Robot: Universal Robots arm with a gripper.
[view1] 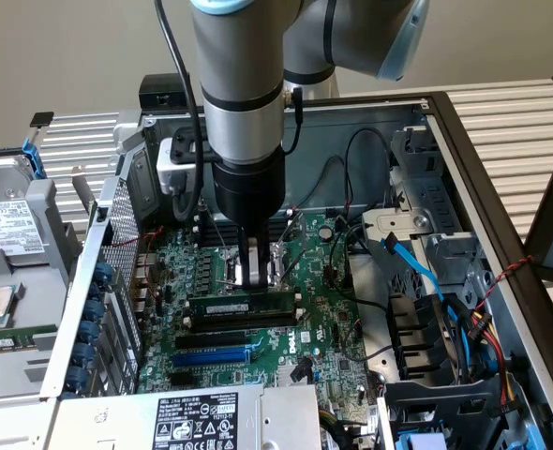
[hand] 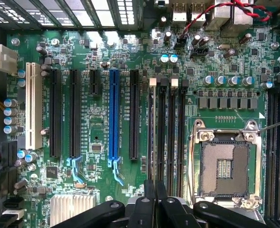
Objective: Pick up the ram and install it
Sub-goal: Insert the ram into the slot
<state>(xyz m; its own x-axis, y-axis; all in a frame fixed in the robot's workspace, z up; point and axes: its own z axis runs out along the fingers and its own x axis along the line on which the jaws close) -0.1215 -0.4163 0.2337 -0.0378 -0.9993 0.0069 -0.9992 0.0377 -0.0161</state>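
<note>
One stick to track: the ram (view1: 242,308) stands on edge along the memory slots (hand: 167,133), on the CPU-socket side of the blue slot (view1: 211,355), with one black slot between them. The gripper (view1: 255,270) hangs straight over the ram's middle, tips at or just above its top edge; I cannot tell whether they touch. In the wrist view the fingers (hand: 150,204) lie drawn together, no gap showing and nothing visibly pinched between them. Judgement: the stick looks placed in its slot, but I cannot read whether the end latches are closed. Risks:
- An off-centre push would sink one end first and leave the stick tilted.
- The narrow, closed tips could slide off the thin edge toward the open CPU socket (hand: 225,166), farther from the blue slot, and damage its bare contacts.
- A stick misaligned with the slot key would load and bow the board.
</note>
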